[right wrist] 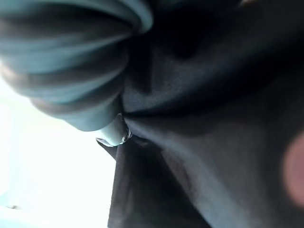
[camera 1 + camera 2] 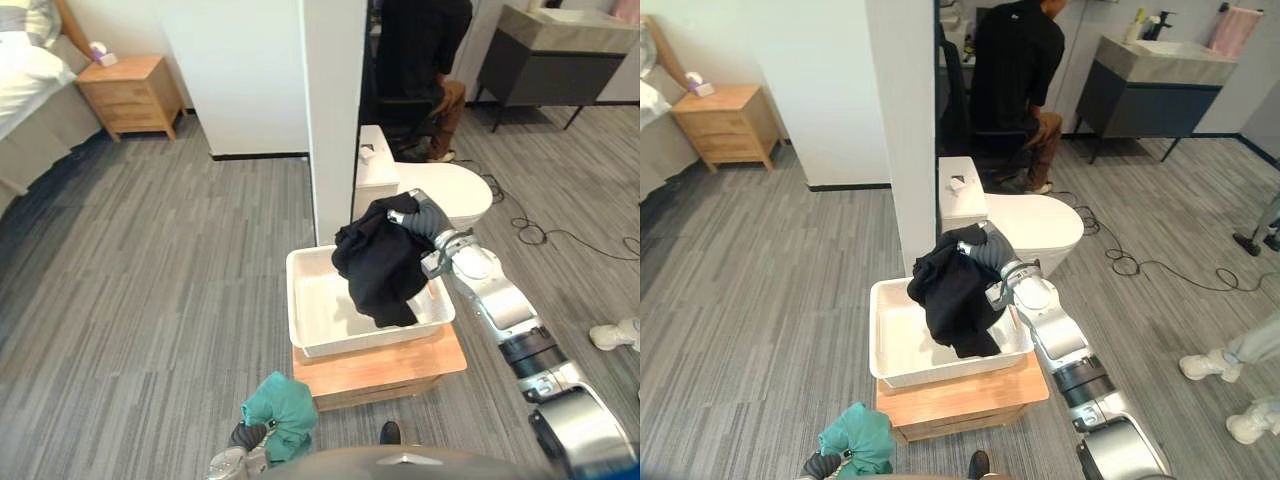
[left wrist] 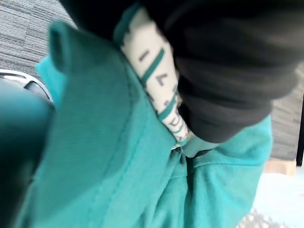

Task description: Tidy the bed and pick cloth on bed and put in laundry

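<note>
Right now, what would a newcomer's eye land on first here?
The black cloth hanging from the right hand over the white tub, which sits on a low wooden stand. Next, the green cloth bunched in the left hand near the view's lower edge.

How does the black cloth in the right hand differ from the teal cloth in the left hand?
The black cloth hangs long from the right hand over the white plastic tub; the teal cloth is bunched in the left hand, apart from the tub. The black cloth looks larger than the teal cloth. Each is held by a hand.
</note>
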{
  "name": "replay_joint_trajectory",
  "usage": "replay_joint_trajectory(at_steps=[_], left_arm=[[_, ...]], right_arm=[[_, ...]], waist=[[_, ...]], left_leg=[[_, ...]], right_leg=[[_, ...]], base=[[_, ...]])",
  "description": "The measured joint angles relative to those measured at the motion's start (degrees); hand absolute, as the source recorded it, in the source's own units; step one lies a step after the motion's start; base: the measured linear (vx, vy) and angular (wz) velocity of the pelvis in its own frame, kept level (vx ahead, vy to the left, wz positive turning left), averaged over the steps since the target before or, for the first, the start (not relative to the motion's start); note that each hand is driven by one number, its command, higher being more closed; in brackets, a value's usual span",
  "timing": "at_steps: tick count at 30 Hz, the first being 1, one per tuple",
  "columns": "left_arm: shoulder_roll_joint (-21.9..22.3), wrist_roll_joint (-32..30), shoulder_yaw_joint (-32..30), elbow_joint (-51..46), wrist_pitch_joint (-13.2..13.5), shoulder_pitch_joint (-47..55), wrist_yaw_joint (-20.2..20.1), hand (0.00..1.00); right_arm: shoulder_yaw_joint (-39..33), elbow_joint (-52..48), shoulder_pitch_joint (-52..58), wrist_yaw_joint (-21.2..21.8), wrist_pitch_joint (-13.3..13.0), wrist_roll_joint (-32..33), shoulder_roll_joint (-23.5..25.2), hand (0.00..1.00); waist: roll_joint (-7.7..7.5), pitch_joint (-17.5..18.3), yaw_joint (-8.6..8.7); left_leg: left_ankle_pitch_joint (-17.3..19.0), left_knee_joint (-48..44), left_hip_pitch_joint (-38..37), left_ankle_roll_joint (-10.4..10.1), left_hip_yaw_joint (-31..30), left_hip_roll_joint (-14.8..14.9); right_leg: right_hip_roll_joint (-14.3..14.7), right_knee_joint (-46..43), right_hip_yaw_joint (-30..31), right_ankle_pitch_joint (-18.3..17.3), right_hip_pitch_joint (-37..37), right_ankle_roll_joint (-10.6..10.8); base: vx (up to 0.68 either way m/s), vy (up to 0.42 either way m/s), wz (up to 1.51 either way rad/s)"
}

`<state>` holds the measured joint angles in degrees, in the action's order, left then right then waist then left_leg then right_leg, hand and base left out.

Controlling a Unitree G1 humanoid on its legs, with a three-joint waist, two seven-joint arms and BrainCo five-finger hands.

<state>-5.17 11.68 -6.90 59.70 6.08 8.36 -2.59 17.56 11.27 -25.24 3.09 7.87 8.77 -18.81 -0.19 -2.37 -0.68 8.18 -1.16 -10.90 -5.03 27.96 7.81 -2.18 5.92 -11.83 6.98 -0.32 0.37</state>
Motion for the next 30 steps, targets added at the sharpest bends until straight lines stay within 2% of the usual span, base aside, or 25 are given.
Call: replay_joint_trajectory(at_steps=[4, 9, 11, 15, 17, 20, 21, 26, 30], left_arm=[[-0.3, -0.1, 0.0, 0.0, -0.2, 0.3, 0.1, 1.00], [-0.6, -0.1, 0.1, 0.0, -0.8, 0.4, 0.2, 1.00], [-0.8, -0.1, 0.2, 0.0, -1.3, 0.0, 0.6, 1.00], [-1.9, -0.1, 1.9, 0.1, -2.3, -1.4, 1.6, 1.00], [-2.0, 0.0, 4.1, 0.0, -3.2, -4.3, 2.4, 1.00], [-1.7, 0.1, 4.8, 0.0, -3.5, -7.0, 3.0, 1.00], [-1.7, 0.2, 4.8, 0.0, -3.6, -9.3, 3.5, 1.00], [-2.0, 0.3, 4.7, -2.2, -3.5, -14.4, 5.5, 1.00], [-1.9, 0.2, 4.7, -2.3, -3.5, -14.0, 5.6, 1.00]], right_arm=[[1.1, 3.7, -0.6, -1.2, 0.6, 0.0, 2.5, 1.00], [2.8, 10.1, -1.0, -1.9, 0.7, -0.3, 3.0, 1.00], [5.3, 14.5, -1.0, -3.1, 0.9, -1.2, 3.3, 1.00], [5.8, 23.5, -1.1, -6.3, 0.5, -1.2, 6.0, 1.00], [5.7, 28.2, -3.7, -8.5, -0.3, -1.2, 6.7, 1.00], [5.6, 31.5, -8.5, -10.2, -1.9, -1.2, 7.5, 1.00], [5.2, 33.6, -12.8, -11.4, -3.3, -1.1, 7.5, 0.00], [0.5, 38.3, -20.9, -14.6, -6.1, -1.2, 7.4, 0.00], [0.5, 39.8, -21.9, -15.1, -6.3, -1.2, 7.2, 0.00]], waist=[[0.20, -1.1, -0.39], [0.46, -2.4, -0.40], [0.45, -2.6, -0.55], [0.51, -3.0, -1.36], [0.24, -5.2, -2.07], [-0.01, -8.1, -2.21], [-0.41, -10.7, -2.52], [-2.38, -15.8, -3.56], [-2.59, -16.4, -3.79]], left_leg=[[-0.3, 0.1, 0.0, 0.0, -0.4, 0.0], [-0.5, 0.2, 0.7, -0.1, -1.7, 0.2], [-0.7, 0.1, 2.2, 0.1, -2.0, 0.1], [-0.9, 0.0, 4.3, 0.3, -2.9, -0.3], [-1.5, 0.1, 6.3, 0.8, -3.6, -0.9], [-2.0, 0.0, 8.0, 1.5, -3.6, -1.8], [-2.5, -0.1, 9.5, 2.2, -3.7, -2.4], [-3.3, -1.9, 14.5, 3.0, -5.2, -3.4], [-3.3, -2.0, 14.8, 3.0, -5.9, -3.6]], right_leg=[[-0.1, 0.0, -0.3, -0.1, -0.2, 0.1], [-0.1, 0.0, -1.4, -0.3, -0.3, 0.1], [-0.1, 0.0, -1.7, -0.1, -1.3, 0.1], [-0.1, 0.0, -2.5, 0.0, -2.9, 0.1], [-0.7, 0.0, -3.1, 0.8, -4.6, 0.3], [-1.5, -0.1, -3.1, 1.8, -6.3, 0.4], [-2.1, -0.1, -3.1, 3.0, -7.8, 0.6], [-3.6, -0.4, -3.2, 4.6, -11.3, 0.7], [-3.9, -0.4, -3.1, 4.8, -11.3, 1.0]], base=[[-0.06, 0.002, 0.04], [-0.03, -0.003, 0.11], [0.02, 0.008, 0.09], [0.01, 0.008, 0.12], [-0.03, 0.016, 0.15], [-0.08, 0.046, 0.03], [-0.08, 0.036, 0.02], [-0.08, 0.043, 0.15], [0.00, 0.041, 0.10]])
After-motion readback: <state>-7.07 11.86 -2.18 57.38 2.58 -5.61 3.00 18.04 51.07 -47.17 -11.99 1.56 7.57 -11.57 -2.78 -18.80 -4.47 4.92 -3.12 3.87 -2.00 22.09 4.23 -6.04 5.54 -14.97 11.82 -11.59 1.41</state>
